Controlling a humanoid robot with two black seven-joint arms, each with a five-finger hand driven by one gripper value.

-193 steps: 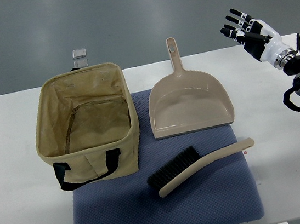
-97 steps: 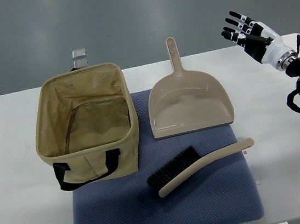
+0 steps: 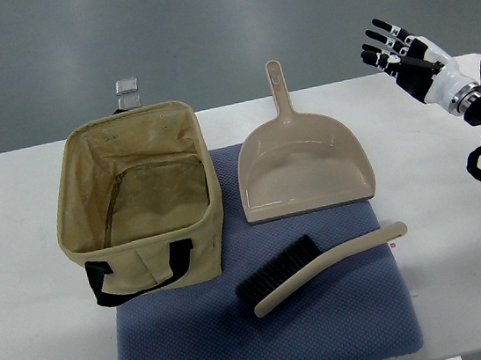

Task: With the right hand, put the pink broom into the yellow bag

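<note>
A pale pink-beige broom (image 3: 323, 268) with black bristles lies flat on the blue mat (image 3: 332, 336), handle pointing right. To its left stands the open yellow-tan bag (image 3: 142, 206) with black straps, nothing inside it. My right hand (image 3: 399, 51) hovers above the table's far right corner, fingers spread and holding nothing, well away from the broom. The left arm does not show.
A matching pink-beige dustpan (image 3: 302, 165) lies behind the broom, handle pointing away. The white table (image 3: 41, 348) carries the mat. A small clear object (image 3: 128, 92) sits on the floor beyond the bag.
My right hand has drifted slightly to the right, still open. The broom, bag and dustpan have not moved.
</note>
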